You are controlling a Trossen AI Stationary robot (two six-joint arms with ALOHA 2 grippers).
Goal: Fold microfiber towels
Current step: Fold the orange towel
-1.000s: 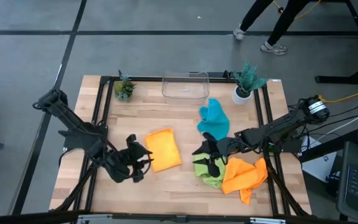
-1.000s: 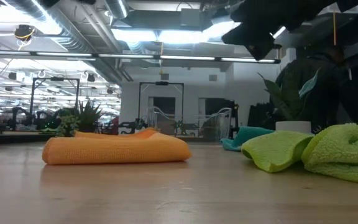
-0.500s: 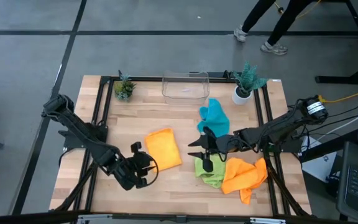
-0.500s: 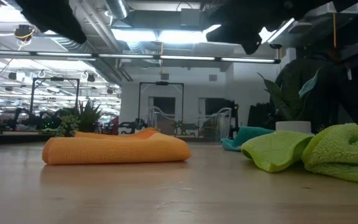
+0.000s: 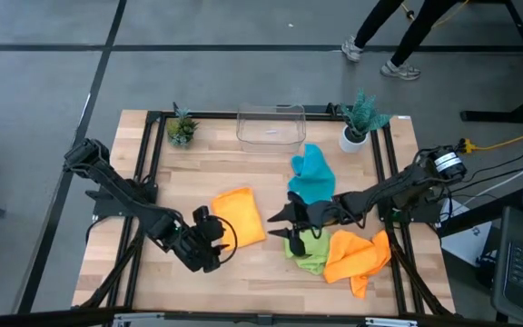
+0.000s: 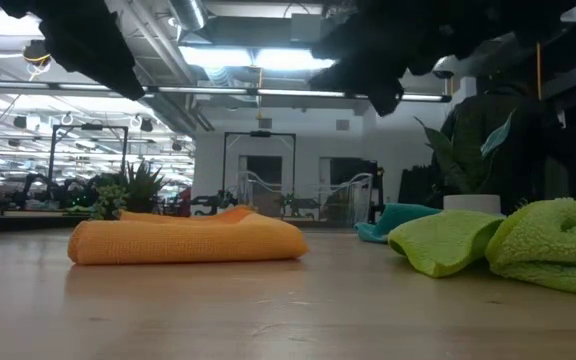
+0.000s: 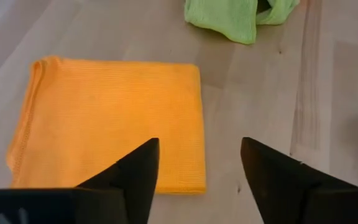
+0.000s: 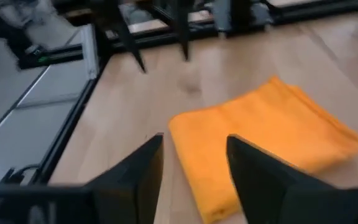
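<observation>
Folded orange towel (image 5: 239,216) flat on my surface (image 5: 261,268), left hand (image 5: 209,238) just lowered toward it, fingers now apart and empty; right hand (image 5: 284,222) open above the crumpled green towel (image 5: 305,252), the folded one probably next.

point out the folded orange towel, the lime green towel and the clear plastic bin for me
folded orange towel (image 5: 239,218), high view, middle of its flat top face.
lime green towel (image 6: 446,243), low view, on the front fold nearest the camera.
clear plastic bin (image 5: 271,138), high view, on its near wall.
</observation>
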